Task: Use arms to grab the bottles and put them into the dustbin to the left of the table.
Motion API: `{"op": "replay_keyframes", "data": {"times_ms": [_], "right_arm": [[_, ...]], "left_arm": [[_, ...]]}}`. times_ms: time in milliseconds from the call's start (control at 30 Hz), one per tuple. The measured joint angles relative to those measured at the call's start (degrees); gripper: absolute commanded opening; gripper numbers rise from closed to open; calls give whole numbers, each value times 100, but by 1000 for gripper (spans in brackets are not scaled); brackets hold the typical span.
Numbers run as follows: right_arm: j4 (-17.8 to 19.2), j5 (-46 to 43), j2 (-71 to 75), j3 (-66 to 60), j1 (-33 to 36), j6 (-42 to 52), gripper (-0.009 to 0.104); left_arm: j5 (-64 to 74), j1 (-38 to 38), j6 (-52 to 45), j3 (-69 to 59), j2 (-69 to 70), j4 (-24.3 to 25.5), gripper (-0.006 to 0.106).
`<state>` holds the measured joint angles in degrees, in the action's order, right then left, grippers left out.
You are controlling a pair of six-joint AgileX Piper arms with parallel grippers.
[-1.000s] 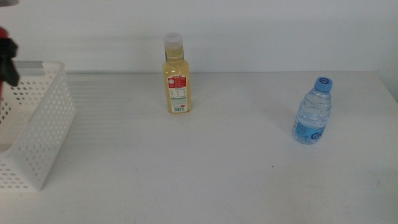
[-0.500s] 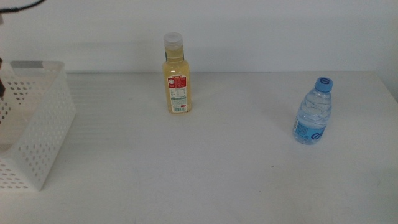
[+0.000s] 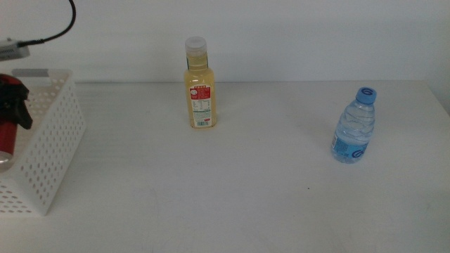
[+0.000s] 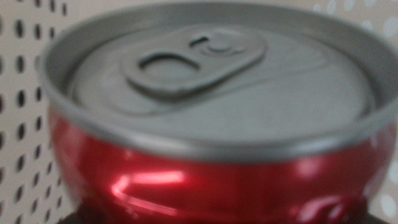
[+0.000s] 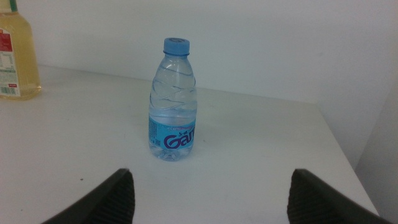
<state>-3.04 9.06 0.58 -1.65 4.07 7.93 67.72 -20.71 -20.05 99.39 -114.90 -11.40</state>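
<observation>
left gripper (image 3: 17, 105), at the table's left edge, is clamped on the red can (image 3: 7, 133) and holds it over the white dustbin (image 3: 49, 140). step in hand: dropping the can in; next i must open and let go. right gripper (image 5: 208, 199) waits, jaws spread, facing the water bottle (image 5: 173, 99); the juice bottle (image 3: 199, 84) stands mid-table.

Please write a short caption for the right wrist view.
Open right gripper faces the upright water bottle on the table.
</observation>
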Motion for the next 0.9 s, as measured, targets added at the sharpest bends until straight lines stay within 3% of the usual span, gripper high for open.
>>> {"op": "replay_keyframes", "data": {"times_ms": [700,900], "right_arm": [[0,0,0,0,0,0,64],[0,0,0,0,0,0,64]], "left_arm": [[-154,44,-192,0,-1014,-265,-5],[-154,44,-288,0,-1155,-265,5]]}}
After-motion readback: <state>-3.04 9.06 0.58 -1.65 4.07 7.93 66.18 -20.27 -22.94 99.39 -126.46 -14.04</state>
